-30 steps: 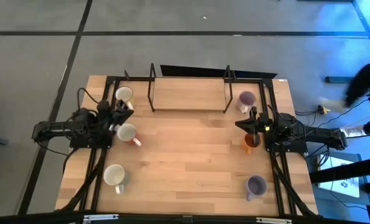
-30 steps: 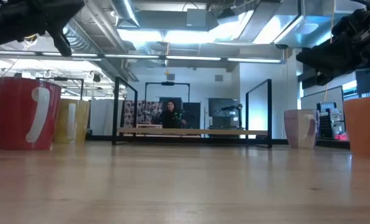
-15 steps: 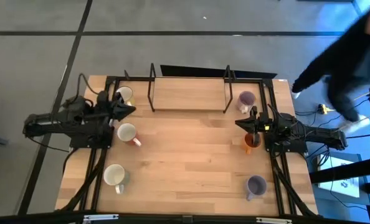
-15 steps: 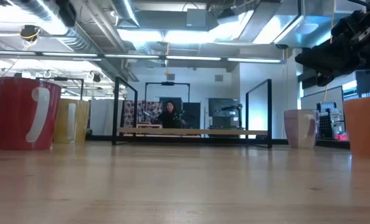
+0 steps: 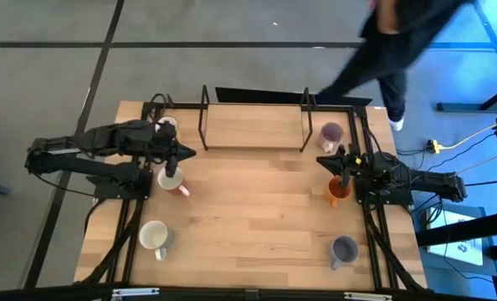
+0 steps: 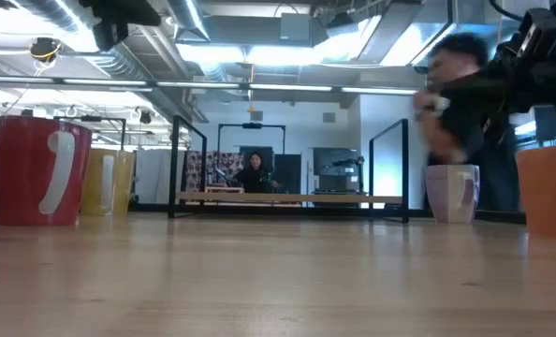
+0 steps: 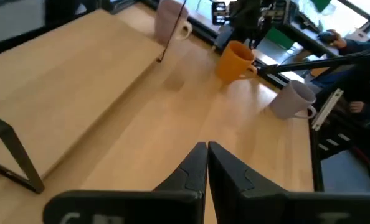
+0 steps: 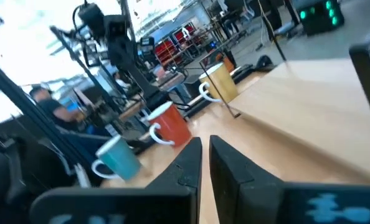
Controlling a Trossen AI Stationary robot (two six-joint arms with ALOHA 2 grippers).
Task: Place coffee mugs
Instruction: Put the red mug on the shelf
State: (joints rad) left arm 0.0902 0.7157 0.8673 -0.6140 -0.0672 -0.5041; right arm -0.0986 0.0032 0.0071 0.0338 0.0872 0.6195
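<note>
Three mugs with white insides stand on their bases along the table's left side: one (image 5: pixel 170 123) partly under my left arm, one (image 5: pixel 171 178) and one (image 5: pixel 154 236). From the side they show yellow (image 8: pixel 219 82), red (image 8: pixel 169 124) and teal (image 8: pixel 118 157). On the right stand a pale purple mug (image 5: pixel 330 132), an orange mug (image 5: pixel 338 191) and another pale purple mug (image 5: pixel 344 248). My left gripper (image 5: pixel 190 153) hangs shut in the air above the left side, tipped slightly down. My right gripper (image 5: pixel 320 162) is shut, level, above the orange mug's far side.
A raised wooden shelf (image 5: pixel 253 125) on black metal legs stands at the far middle of the table. Bare wood (image 5: pixel 257 209) lies between the two rows of mugs. A person (image 5: pixel 399 33) walks past beyond the far right corner.
My left arm has unfolded: its gripper has swung toward the table's right, past the far left mug, tipping over to point slightly down, still shut. My right gripper has rolled about its own line in place. A person has walked in behind the far right corner.
</note>
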